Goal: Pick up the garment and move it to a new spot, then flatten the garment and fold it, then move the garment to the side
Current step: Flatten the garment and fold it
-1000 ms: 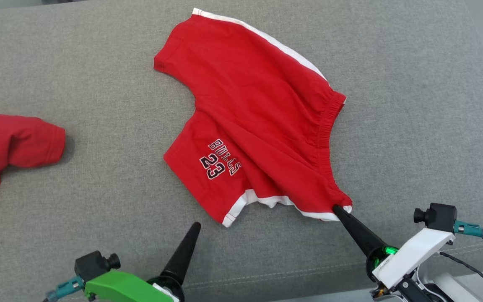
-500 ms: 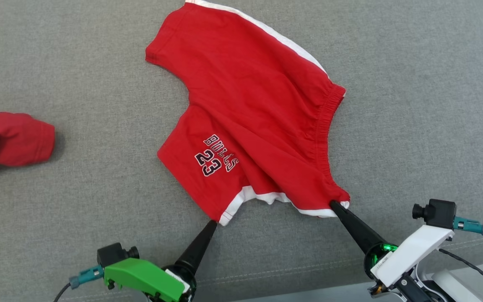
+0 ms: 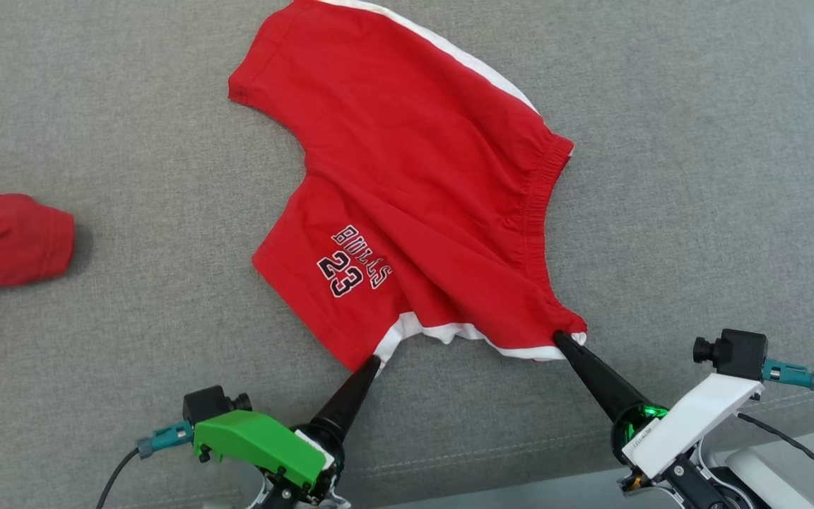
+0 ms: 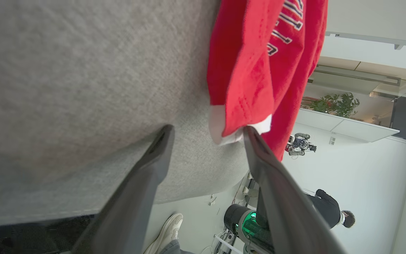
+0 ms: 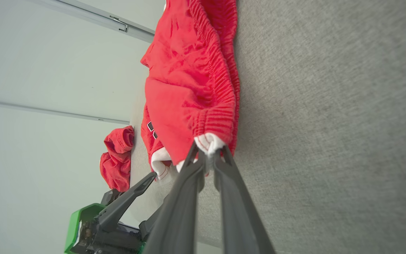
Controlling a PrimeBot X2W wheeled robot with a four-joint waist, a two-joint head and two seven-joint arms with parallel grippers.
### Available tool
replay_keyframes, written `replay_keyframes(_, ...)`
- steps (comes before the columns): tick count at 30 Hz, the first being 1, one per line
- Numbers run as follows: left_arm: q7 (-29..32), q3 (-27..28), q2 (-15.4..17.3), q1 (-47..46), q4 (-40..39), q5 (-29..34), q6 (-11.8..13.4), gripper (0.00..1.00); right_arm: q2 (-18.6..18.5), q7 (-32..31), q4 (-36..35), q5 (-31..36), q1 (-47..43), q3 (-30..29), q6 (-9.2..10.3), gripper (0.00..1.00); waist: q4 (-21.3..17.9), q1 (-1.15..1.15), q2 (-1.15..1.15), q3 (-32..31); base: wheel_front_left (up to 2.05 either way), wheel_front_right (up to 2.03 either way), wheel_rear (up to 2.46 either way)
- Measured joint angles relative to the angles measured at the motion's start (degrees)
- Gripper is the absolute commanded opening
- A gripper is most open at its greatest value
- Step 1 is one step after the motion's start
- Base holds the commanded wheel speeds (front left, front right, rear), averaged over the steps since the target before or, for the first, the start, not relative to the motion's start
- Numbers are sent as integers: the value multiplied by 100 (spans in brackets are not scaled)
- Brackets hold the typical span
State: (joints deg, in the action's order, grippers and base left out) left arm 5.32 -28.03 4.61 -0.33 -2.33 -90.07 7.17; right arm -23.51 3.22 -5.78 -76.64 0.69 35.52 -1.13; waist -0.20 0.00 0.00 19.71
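The garment [image 3: 414,177] is red with white trim, an elastic band and black "BULLS 23" lettering. It lies spread on a grey fabric surface [image 3: 697,177]. My right gripper [image 3: 562,339] is shut on its near right corner, where the elastic band ends; the right wrist view shows white trim of the garment [image 5: 185,88] pinched in the right gripper [image 5: 208,151]. My left gripper [image 3: 372,364] is open at the near left hem corner. In the left wrist view that white-edged corner of the garment [image 4: 248,70] sits between the left gripper's [image 4: 206,134] fingers, against the right one.
Another red cloth [image 3: 4,240] lies bunched at the far left of the surface, also in the right wrist view [image 5: 118,158]. The surface's front edge runs just behind both grippers. The left wrist view shows a person [image 4: 330,208] in dark clothes and a white shoe [image 4: 167,225] beyond that edge.
My left gripper has moved forward and to the right, up to the garment's left hem corner. The right gripper keeps its hold. The camera has shifted a little.
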Motion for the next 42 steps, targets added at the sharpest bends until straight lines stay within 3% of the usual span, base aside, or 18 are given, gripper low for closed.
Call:
replay_keyframes(12, -29, -21, -79, -358, 216, -45, 0, 100, 25, 1, -1, 5, 39, 0, 0, 0, -48, 0, 0, 29, 0, 0, 0)
replay_keyframes(13, -34, -22, -92, -361, 230, -48, 0, 91, 27, 1, 0, 5, 41, 0, 0, 0, -50, 0, 0, 26, 0, 0, 0)
replay_keyframes(15, -45, -26, -103, -404, 276, -51, -1, 47, 33, 1, 4, 5, 41, 0, 0, 0, -52, 0, 0, 17, 0, 0, 0)
replay_keyframes(16, -97, -23, -115, -438, 304, -51, -2, 38, 37, 1, 8, 5, 42, 1, 0, 0, -53, 0, 0, 12, 0, 0, 0)
replay_keyframes(17, -121, -23, -125, -474, 336, -51, -2, 38, 43, 1, 12, 5, 42, 1, -1, 0, -54, 0, 0, 6, 0, 0, 0)
replay_keyframes(19, -144, -25, -129, -516, 377, -51, -5, 0, 53, 1, 25, 5, 42, 3, -1, 0, -55, 0, 0, -6, 0, 0, 0)
replay_keyframes(29, -318, 216, -68, -535, 233, -149, -258, 0, 66, 0, 90, 5, 40, 55, -11, 0, -64, 0, 0, -151, 0, 0, 0)
replay_keyframes(38, 207, 4, 1165, -276, -448, 315, -368, 0, 27, 0, 75, 3, -32, 85, -36, 0, 62, 0, 0, -352, 0, 0, 0)
replay_keyframes(42, 426, -37, 1532, -62, -777, 364, -368, 0, -5, -23, 22, -3, -39, 103, -66, 0, 139, 0, 0, -449, 0, 0, 0)
